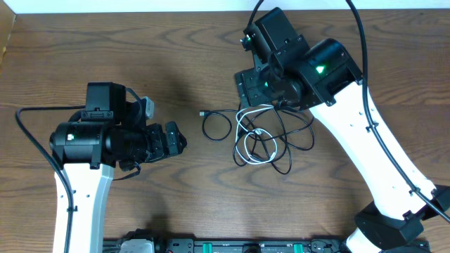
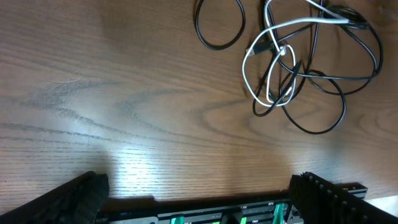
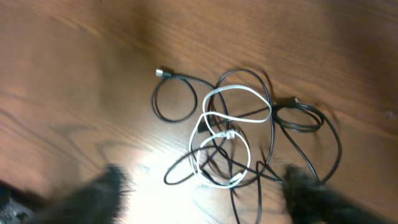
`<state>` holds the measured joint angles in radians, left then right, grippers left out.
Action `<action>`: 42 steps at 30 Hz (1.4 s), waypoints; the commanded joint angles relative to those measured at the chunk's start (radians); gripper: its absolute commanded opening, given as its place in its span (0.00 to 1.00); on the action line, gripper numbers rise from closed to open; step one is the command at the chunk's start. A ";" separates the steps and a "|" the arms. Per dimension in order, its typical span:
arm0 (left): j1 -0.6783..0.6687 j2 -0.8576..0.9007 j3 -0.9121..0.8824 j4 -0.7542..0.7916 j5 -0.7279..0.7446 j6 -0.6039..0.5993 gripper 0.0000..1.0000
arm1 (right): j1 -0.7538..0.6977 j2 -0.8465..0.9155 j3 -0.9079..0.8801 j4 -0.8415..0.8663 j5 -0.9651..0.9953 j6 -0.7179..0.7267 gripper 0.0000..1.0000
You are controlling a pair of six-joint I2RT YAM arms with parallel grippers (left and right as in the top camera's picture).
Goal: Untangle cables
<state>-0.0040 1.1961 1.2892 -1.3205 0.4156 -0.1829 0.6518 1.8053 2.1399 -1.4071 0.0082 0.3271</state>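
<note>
The cables lie in a loose tangle mid-table. A short white cable (image 1: 254, 132) winds through several thin black ones, and one black loop with a small plug (image 1: 202, 113) sits at the tangle's left. My right gripper (image 1: 247, 90) hovers over the tangle's far edge. In the right wrist view its blurred fingers (image 3: 99, 194) stand wide apart, open (image 3: 205, 199), with the white cable (image 3: 236, 89) and black plug (image 3: 163, 73) below on the wood. My left gripper (image 1: 176, 137) is open to the left of the cables, apart from them. The left wrist view (image 2: 199, 202) shows the white cable (image 2: 246, 65) ahead.
The cables lie on a brown wooden table (image 1: 105, 56). A black rail with green parts (image 1: 232, 246) runs along the near edge. The thick black cable (image 1: 362, 42) fixed to the right arm arcs over the table's far right.
</note>
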 commanded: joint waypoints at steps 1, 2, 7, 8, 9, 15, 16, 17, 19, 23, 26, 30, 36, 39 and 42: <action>-0.004 0.003 0.021 -0.003 -0.006 0.006 0.98 | -0.003 -0.015 0.005 -0.031 0.000 0.000 0.96; -0.004 0.003 0.021 -0.003 -0.006 0.006 0.98 | -0.003 -0.015 0.005 -0.050 0.000 -0.003 0.98; -0.004 0.003 0.021 -0.003 -0.006 0.006 0.98 | 0.003 -0.003 -0.003 -0.161 -0.001 -0.029 0.99; -0.004 0.003 0.021 -0.003 -0.006 0.006 0.98 | 0.010 0.000 -0.013 -0.177 -0.001 -0.029 0.99; -0.004 0.003 0.021 -0.003 -0.006 0.006 0.98 | 0.019 0.006 -0.029 -0.184 -0.002 -0.029 0.99; -0.004 0.003 0.021 -0.003 -0.006 0.006 0.98 | 0.070 0.013 -0.213 -0.141 0.001 -0.045 0.99; -0.004 0.003 0.021 -0.003 -0.006 0.006 0.98 | 0.075 0.013 -0.251 -0.127 0.000 -0.045 0.99; -0.004 0.003 0.021 -0.003 -0.006 0.006 0.98 | 0.079 0.013 -0.285 -0.113 0.000 -0.045 0.99; -0.004 0.003 0.021 -0.003 -0.006 0.006 0.98 | 0.087 0.013 -0.361 -0.075 0.000 -0.044 0.99; -0.004 0.003 0.021 -0.003 -0.006 0.006 0.98 | 0.090 0.013 -0.502 0.017 0.000 -0.067 0.99; -0.004 0.003 0.021 -0.003 -0.006 0.006 0.98 | 0.091 0.013 -0.605 0.098 -0.001 -0.151 0.99; -0.004 0.003 0.021 -0.003 -0.006 0.006 0.98 | 0.105 0.013 -0.737 0.222 -0.014 -0.245 0.99; -0.004 0.003 0.021 -0.003 -0.006 0.006 0.98 | 0.137 0.013 -0.898 0.417 -0.048 -0.322 0.90; -0.004 0.003 0.021 -0.003 -0.006 0.006 0.98 | 0.144 0.013 -0.946 0.492 -0.045 -0.322 0.67; -0.004 0.003 0.021 -0.003 -0.006 0.006 0.98 | 0.144 0.013 -0.973 0.530 -0.025 -0.322 0.70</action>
<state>-0.0040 1.1961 1.2903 -1.3205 0.4156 -0.1829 0.7918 1.8183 1.1892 -0.8944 -0.0311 0.0311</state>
